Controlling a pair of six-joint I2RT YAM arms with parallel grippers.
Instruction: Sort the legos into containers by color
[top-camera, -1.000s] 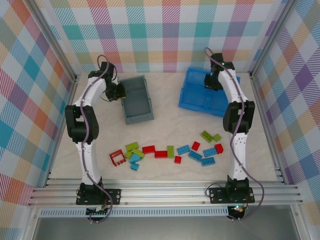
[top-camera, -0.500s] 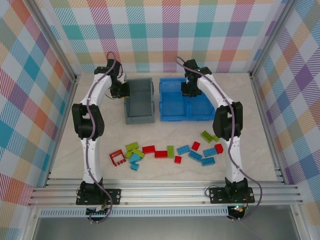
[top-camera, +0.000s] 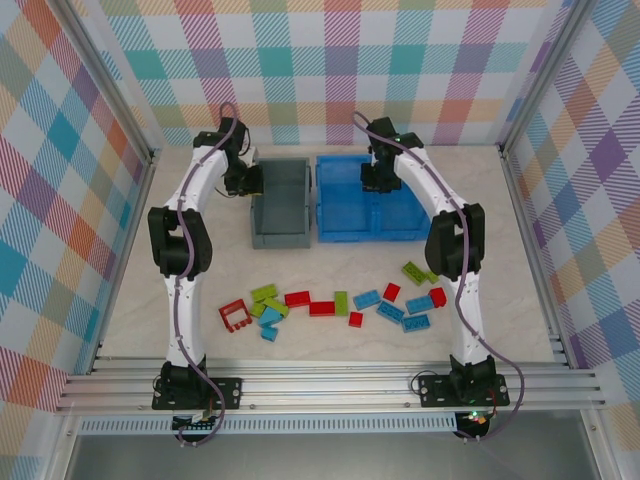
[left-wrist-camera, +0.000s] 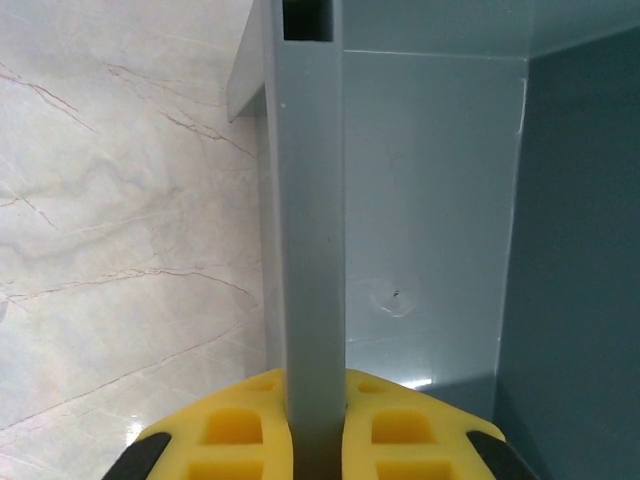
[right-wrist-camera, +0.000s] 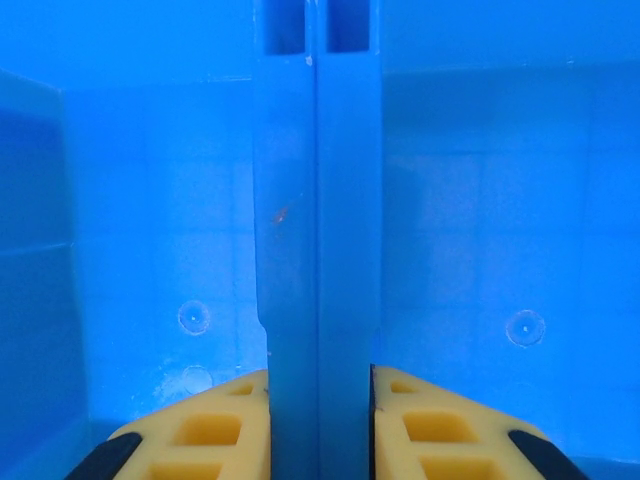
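Backdrop: pale marble-look tabletop (top-camera: 340, 265), walled by pastel plaid panels (top-camera: 330, 60).
Grey container: small grey open-top plastic bin (top-camera: 280, 238), far centre-left on the tabletop.
Blue containers: two bright blue plastic bins side by side, wall against wall, just right of the grey bin across a slim gap.
Left arm: left gripper (top-camera: 250, 181) is clamped on the grey bin's left wall. In the wrist view that wall runs between the yellow pads (left-wrist-camera: 235, 432).
Right arm: right gripper (top-camera: 378, 180) is closed on the blue bins' two adjoining walls, at their far end.
Legos: small flat plastic bricks (top-camera: 322, 308) in red, light blue and lime green are strewn in a loose band on the near half of the tabletop, well apart from the bins.
Frame piece: red open-frame brick (top-camera: 234, 315), at the band's left end.
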